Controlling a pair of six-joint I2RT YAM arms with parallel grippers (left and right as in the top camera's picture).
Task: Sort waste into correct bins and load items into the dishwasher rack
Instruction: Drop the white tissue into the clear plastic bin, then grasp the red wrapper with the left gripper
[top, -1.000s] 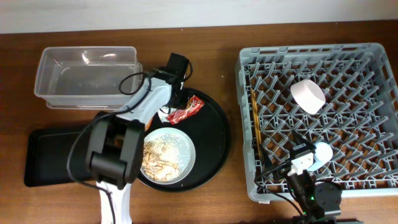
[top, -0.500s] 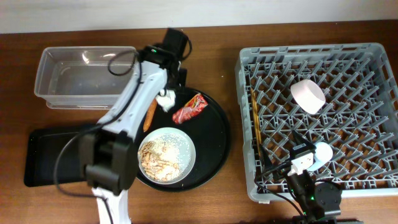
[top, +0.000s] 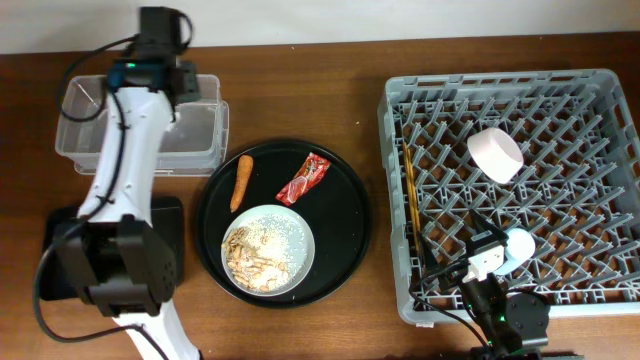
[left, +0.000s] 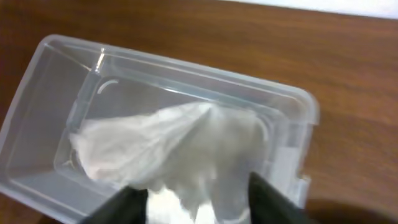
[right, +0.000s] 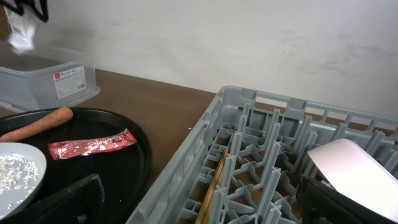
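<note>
Over the clear tub (left: 186, 70), the crumpled white napkin (left: 168, 143) is falling from the left end effector's opening fingers, its loose folds above the tub's middle. Release looks like the step in hand. Spread the fingers fully, so no fold clings or drapes over the rim onto the counter (left: 348, 62). The right end effector (right: 208, 202) sits spread at the near edge of the dishwasher rack (right: 249, 118).
</note>
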